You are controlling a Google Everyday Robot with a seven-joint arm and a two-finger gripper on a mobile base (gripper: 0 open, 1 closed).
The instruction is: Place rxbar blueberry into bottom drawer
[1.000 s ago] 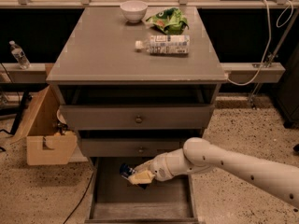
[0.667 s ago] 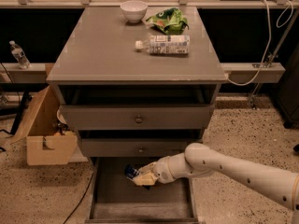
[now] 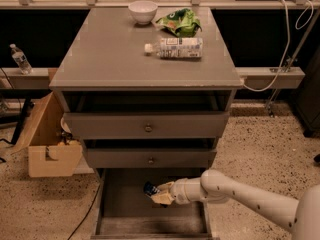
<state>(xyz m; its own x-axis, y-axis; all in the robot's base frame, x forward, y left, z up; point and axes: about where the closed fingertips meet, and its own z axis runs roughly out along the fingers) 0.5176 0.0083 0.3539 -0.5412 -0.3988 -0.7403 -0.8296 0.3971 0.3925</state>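
Over the floor of the bottom drawer (image 3: 150, 225), the gripper (image 3: 160, 194) is held low, fingers closed on the rxbar blueberry (image 3: 149, 187), whose dark-blue end projects left of the tips. Contact between bar and drawer floor cannot be judged. Against the frames from a second ago, gripper and bar are found slightly lower and further right, deeper between the drawer walls. The white arm (image 3: 240, 198) is reached in from the right. Judged: transport nearly done, release remaining. Two upper drawers (image 3: 148, 128) are seen slightly pulled out above. On the cabinet top (image 3: 100, 59), a plastic bottle (image 3: 177, 48), green bag (image 3: 181, 23) and white bowl (image 3: 143, 11) are unmoved.
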